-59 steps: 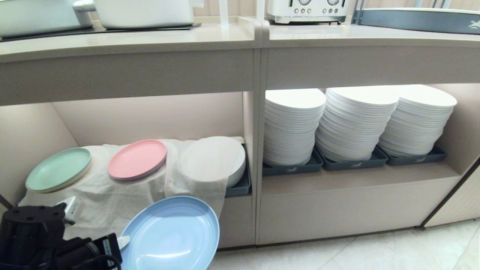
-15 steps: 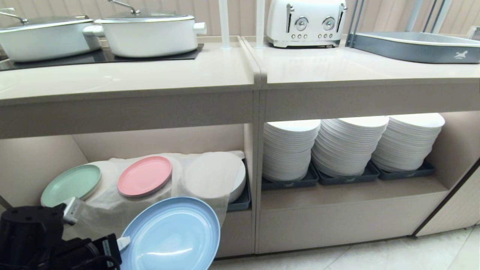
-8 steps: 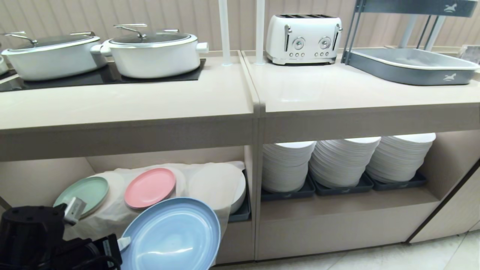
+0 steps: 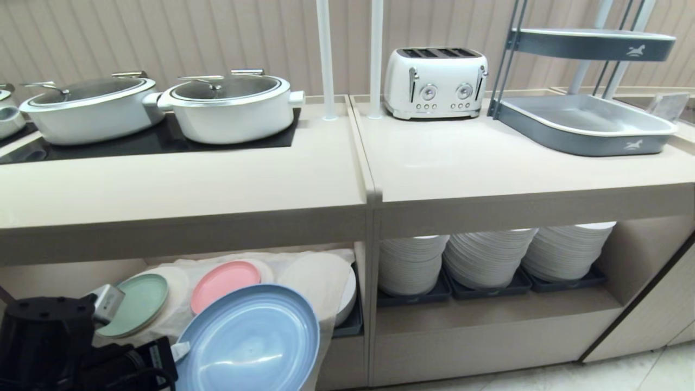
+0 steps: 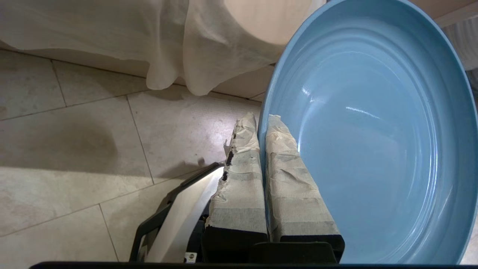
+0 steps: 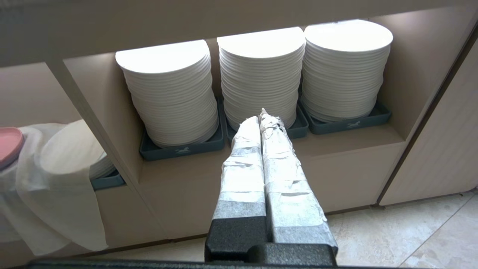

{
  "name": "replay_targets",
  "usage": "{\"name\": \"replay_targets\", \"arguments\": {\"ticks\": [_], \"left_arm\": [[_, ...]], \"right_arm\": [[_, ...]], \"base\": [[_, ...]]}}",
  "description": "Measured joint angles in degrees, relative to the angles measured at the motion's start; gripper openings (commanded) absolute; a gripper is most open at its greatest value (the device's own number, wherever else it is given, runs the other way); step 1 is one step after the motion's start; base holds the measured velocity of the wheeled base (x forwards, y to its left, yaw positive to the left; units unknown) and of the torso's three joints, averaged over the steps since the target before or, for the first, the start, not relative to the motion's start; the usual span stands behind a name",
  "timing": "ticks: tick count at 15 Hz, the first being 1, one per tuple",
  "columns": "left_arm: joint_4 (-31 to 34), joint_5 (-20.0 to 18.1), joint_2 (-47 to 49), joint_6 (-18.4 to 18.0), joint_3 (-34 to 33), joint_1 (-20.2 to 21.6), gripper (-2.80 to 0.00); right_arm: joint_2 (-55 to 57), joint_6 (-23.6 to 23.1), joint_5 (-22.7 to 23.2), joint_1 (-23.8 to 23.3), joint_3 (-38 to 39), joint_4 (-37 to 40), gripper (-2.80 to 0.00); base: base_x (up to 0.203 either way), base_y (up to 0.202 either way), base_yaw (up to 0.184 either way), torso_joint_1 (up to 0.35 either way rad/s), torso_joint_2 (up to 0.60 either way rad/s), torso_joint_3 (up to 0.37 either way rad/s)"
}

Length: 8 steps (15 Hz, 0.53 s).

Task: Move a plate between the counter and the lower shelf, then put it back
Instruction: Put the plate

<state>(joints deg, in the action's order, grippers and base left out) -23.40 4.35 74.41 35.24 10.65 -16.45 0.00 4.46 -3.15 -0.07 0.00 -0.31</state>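
Blue plate (image 5: pixel 373 123) is pinched at its near rim by the left gripper (image 5: pixel 261 123): one taped finger (image 5: pixel 291 186) on the inner face, the other on the underside, pressed together on the edge. Judged reason: an edge grip is the only way to hold a thin low-rimmed disc, and it leaves the bottom free to set down flat. Plate cantilevers out from the fingers, tilted, over the floor tiles (image 5: pixel 74 142), touching nothing else.

Head view: plate (image 4: pixel 250 342) sits low left, in front of the lower shelf (image 4: pixel 70 277) opening, outside it and below the counter (image 4: pixel 184 190) front edge. Behind it on the white cloth (image 4: pixel 320 282): pink plate (image 4: pixel 222 279) and mint-green plate (image 4: pixel 138 298), both inside the recess.

Right gripper (image 6: pixel 263 119) is empty, fingers pressed together, parked facing the neighbouring recess with the white plate stacks (image 6: pixel 261 74). Not involved.

Farther up: counter has bare beige surface in front of the white pots (image 4: pixel 228 106) on the black cooktop (image 4: pixel 157 141). Toaster (image 4: pixel 434 81) and grey tray (image 4: pixel 586 125) on the right section.

My read: plate is mid-transfer, headed up to the counter. Risk is clipping the thick front edge, or slip at the rim given the overhang.
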Motion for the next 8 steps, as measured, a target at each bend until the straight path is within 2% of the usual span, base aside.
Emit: {"name": "replay_targets", "arguments": {"ticks": [8], "left_arm": [[-0.1, 0.0, 0.1, 0.0, 0.0, 0.0, -2.8]], "right_arm": [[0.0, 0.0, 0.0, 0.0, 0.0, 0.0, -2.8]], "base": [[0.0, 0.0, 0.0, 0.273, -0.57, -0.308]]}}
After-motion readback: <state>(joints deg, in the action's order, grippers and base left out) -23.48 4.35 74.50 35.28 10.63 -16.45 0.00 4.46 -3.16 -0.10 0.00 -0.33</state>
